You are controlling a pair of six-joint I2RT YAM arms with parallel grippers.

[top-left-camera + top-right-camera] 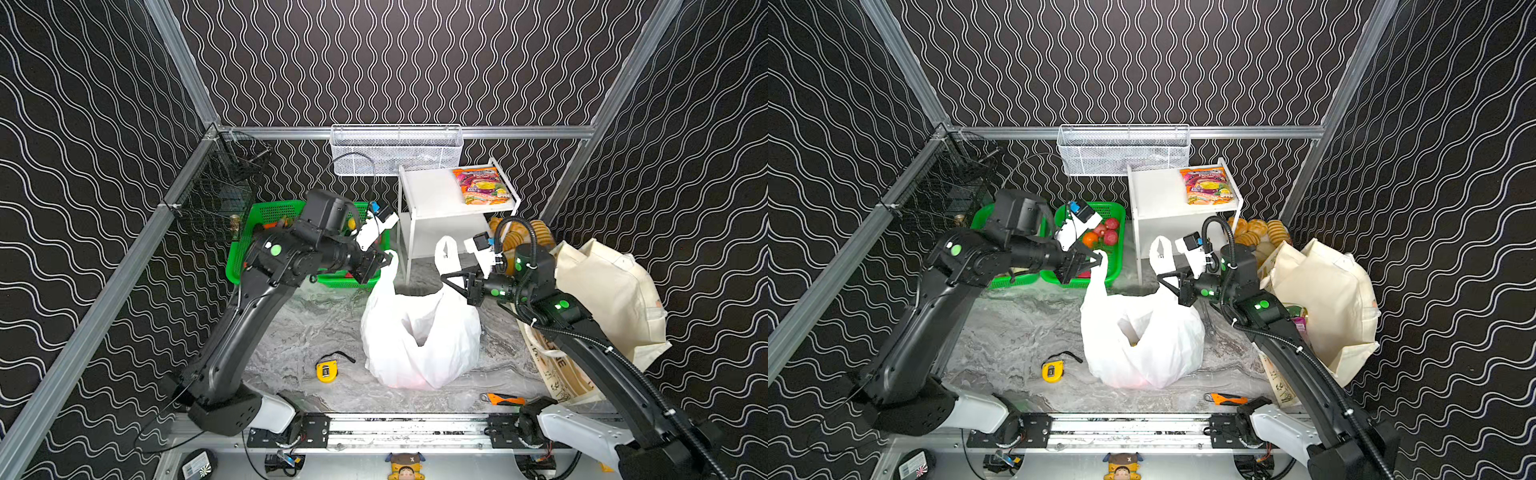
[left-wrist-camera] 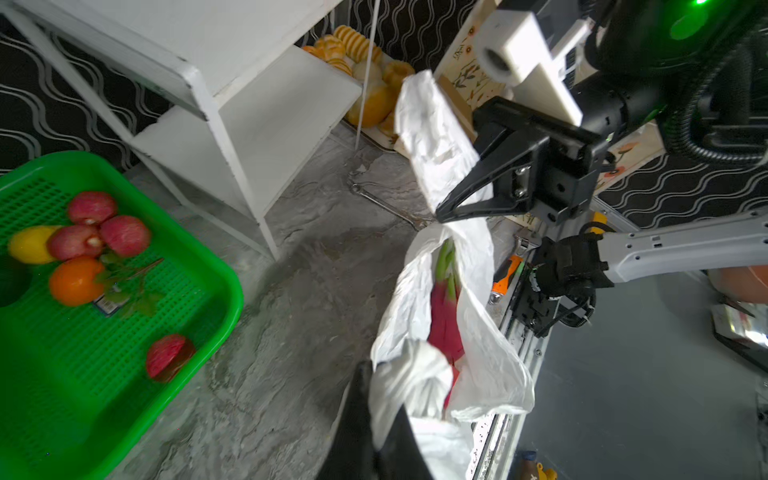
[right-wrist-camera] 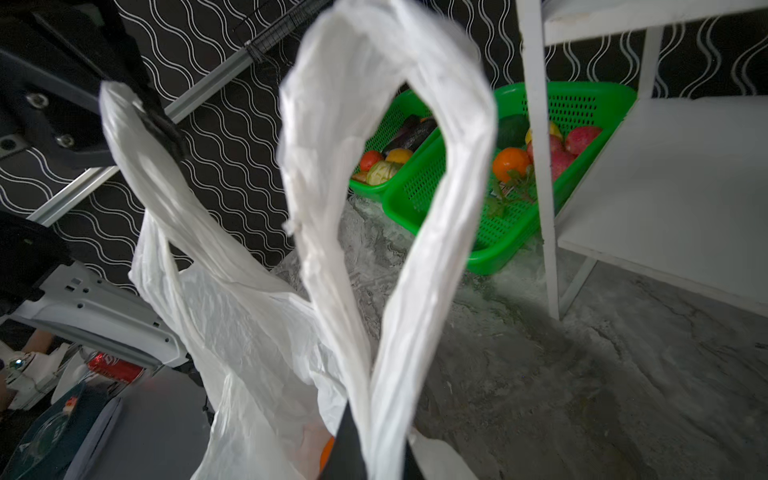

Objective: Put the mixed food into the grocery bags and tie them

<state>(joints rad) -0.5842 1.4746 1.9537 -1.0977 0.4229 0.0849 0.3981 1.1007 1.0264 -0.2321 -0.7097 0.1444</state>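
The thin white plastic grocery bag stands mid-table, mouth open, both handles lifted. My left gripper is shut on its left handle. The right handle loop is pinched at its base by my right gripper, also shut. Inside the bag lies a pink dragon fruit, with something orange beside it. The cream cloth tote slumps at the right behind my right arm. Red, orange and yellow toy fruits sit in a green basket. An orange and pink snack packet lies on the white shelf.
Two green mesh baskets stand at the back left beside the white shelf unit. Toy bread lies behind the tote. A yellow tape measure, an orange knife and a wrench lie on the marble top.
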